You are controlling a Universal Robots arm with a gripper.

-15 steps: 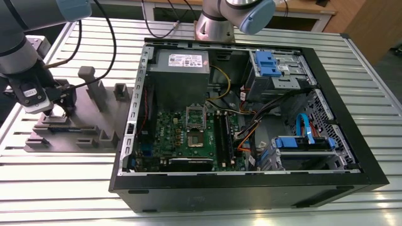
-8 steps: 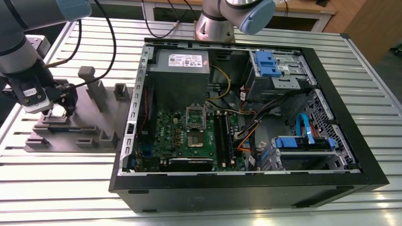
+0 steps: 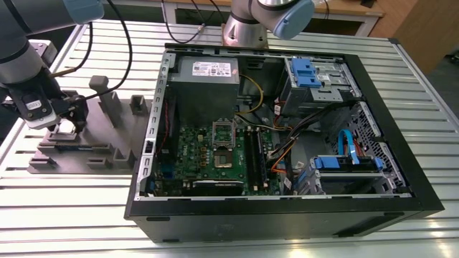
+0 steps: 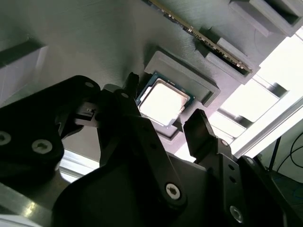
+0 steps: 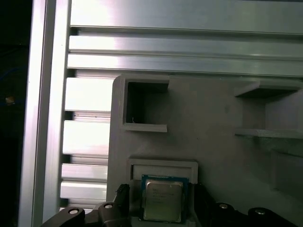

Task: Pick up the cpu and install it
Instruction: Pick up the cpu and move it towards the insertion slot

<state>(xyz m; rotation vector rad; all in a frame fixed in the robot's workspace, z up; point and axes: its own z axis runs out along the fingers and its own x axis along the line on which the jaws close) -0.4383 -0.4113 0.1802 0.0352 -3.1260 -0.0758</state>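
We are holding our gripper [image 4: 164,101] low over the grey tray [image 3: 79,153], which is sitting on the slatted table [image 3: 72,204] at the exterior view's left, right beside the open computer case [image 3: 401,177]. The cpu [image 4: 163,104] is lying flat in its shallow square pocket on that tray, shiny top facing up. In both wrist views we are seeing it directly between our two fingers [image 4: 199,130]. The fingers are standing apart, one on each side of the cpu, and in the first wrist view a strip of tray is showing between each finger and the nearest edge, so we are gripping nothing. Since the cpu is square, no long axis is coming into it. What is counting, we judge, is that the line from finger to finger is crossing two opposite edges, and in the first wrist view it is looking squared up. The socket [image 3: 223,144] inside the case is lying well away toward the exterior view's right.
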